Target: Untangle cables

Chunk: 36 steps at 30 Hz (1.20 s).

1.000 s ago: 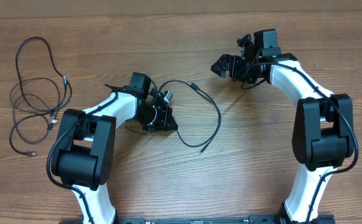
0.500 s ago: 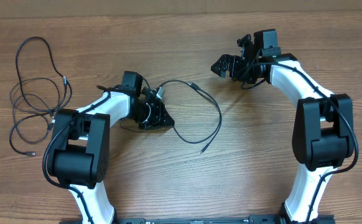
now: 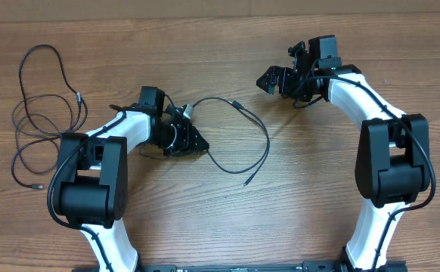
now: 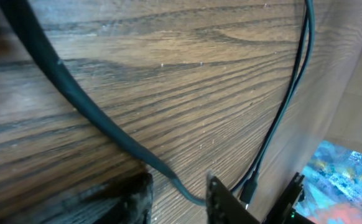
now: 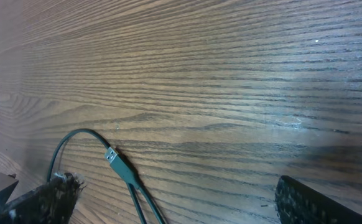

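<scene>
Your left gripper: jaws slightly parted, one cable running loose between them, mid-table.
Your right gripper: jaws spread wide. Other cables looped at the table's left edge.

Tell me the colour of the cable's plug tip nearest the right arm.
Silver plug tip on a black cable; the right wrist view shows it best.

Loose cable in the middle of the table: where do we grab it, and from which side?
On the cable, probably the straight stretch just behind its free tip. Come straight down from above, jaws across the cord: it lies flat on the table, and that stretch is straight with no other strand crossing it.
</scene>
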Motion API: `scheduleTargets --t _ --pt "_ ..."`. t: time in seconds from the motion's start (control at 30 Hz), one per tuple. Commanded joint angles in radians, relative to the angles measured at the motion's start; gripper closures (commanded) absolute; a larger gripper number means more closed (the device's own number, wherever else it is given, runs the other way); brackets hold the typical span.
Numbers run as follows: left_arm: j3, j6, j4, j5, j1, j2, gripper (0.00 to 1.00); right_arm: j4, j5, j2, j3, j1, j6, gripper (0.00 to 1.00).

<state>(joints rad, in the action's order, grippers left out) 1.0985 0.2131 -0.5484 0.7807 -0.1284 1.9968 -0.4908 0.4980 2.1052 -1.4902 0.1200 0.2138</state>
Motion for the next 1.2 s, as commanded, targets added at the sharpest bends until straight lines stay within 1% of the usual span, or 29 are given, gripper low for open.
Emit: scheduleTargets --t 0.0,0.13,0.23,0.47,0.5,0.53,0.57,0.6,0.63,0.67,0.7,0.83,0.9,0.97,1.1,1.17 --pt "-0.018 0.070 -0.002 -0.106 0.005 0.011 0.65 0.004 0.011 0.005 0.008 0.004 0.003 0.00" --pt "-0.032 0.138 0.034 -0.120 -0.001 0.011 0.64 0.004 0.012 0.005 0.008 0.004 0.003 0.00" --pt "-0.040 0.166 0.063 -0.128 -0.008 0.011 0.64 0.003 0.012 0.005 0.008 0.004 0.003 0.00" --pt "-0.076 0.249 0.097 -0.213 -0.035 0.011 0.63 0.003 0.012 0.005 0.008 0.004 0.003 0.00" --pt "-0.079 0.273 0.097 -0.228 -0.036 0.011 0.58 0.003 0.012 0.005 0.008 0.004 0.003 0.00" --pt "-0.080 0.305 0.097 -0.248 -0.036 0.011 0.50 0.003 0.012 0.005 0.008 0.004 0.003 0.00" --pt "-0.081 0.334 0.095 -0.269 -0.036 0.011 0.51 0.003 0.012 0.005 0.008 0.004 0.003 0.00" --pt "-0.081 0.358 0.092 -0.286 -0.036 0.011 0.59 0.004 0.012 0.005 0.008 0.004 0.003 0.00" --pt "-0.082 0.370 0.092 -0.290 -0.036 0.011 0.75 0.003 0.012 0.005 0.008 0.004 0.003 0.00" --pt "-0.082 0.371 0.093 -0.290 -0.036 0.011 0.82 0.003 0.012 0.005 0.008 0.004 0.003 0.00" --pt "-0.081 0.370 0.093 -0.288 -0.036 0.011 0.85 0.004 0.012 0.005 0.008 0.004 0.003 0.00" --pt "-0.081 0.347 0.093 -0.279 -0.036 0.011 0.89 0.003 0.012 0.005 0.008 0.004 0.003 0.00" --pt "-0.081 0.314 0.101 -0.248 -0.035 0.011 0.90 0.000 0.013 0.005 0.008 0.004 0.003 0.00" --pt "-0.081 0.241 0.113 -0.185 -0.032 0.011 0.91 -0.048 0.042 0.005 0.008 0.004 0.003 0.00" --pt "-0.081 0.090 0.116 -0.035 -0.002 0.011 0.91 -0.221 0.066 0.005 0.008 0.004 0.003 0.00" --pt "-0.081 0.003 0.116 0.069 0.019 0.011 0.91 -0.246 0.081 0.005 0.008 0.004 0.012 0.00"
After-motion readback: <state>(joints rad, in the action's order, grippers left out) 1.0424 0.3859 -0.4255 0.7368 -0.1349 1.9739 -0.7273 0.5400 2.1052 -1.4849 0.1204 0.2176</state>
